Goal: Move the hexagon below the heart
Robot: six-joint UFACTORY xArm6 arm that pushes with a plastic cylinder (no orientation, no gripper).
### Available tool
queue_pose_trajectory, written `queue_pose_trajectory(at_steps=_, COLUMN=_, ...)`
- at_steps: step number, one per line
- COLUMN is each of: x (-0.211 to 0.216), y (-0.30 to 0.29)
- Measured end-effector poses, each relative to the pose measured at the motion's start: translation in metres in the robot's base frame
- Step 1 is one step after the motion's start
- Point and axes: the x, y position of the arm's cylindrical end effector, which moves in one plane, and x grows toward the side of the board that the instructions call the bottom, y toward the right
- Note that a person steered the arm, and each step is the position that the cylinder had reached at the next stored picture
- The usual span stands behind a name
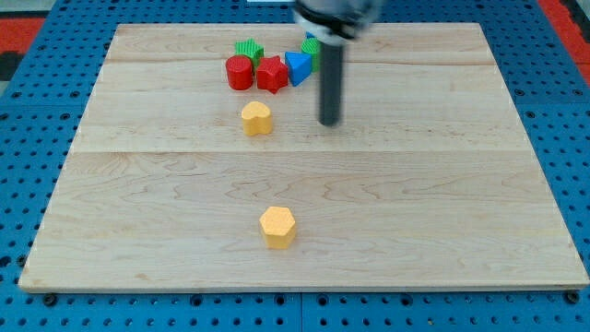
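Observation:
A yellow hexagon block lies near the view's bottom, at the board's middle. A yellow heart block lies above it, slightly to the left. The hexagon is well below the heart, with a wide gap between them. My tip stands on the board to the right of the heart, about level with it and apart from it. It touches no block.
A cluster sits near the view's top: a red cylinder, a red star, a blue triangle, a green block, and another green block partly hidden behind the rod. The wooden board lies on a blue pegboard.

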Motion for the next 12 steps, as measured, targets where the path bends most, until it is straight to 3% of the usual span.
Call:
queue_pose_trajectory(at_steps=1, x=0.116, y=0.010)
queue_pose_trajectory(at_steps=2, x=0.141, y=-0.073)
queue_pose_trajectory(at_steps=4, x=0.143, y=-0.125)
queue_pose_trajectory(at_steps=7, x=0.110, y=-0.189)
queue_pose_trajectory(at_steps=8, x=0.108, y=-0.236)
queue_pose_trajectory(at_steps=10, x=0.055, y=-0.142)
queue_pose_trajectory(at_steps=11, x=0.116, y=-0.145)
queue_pose_trajectory(at_steps=12, x=0.096, y=-0.117)
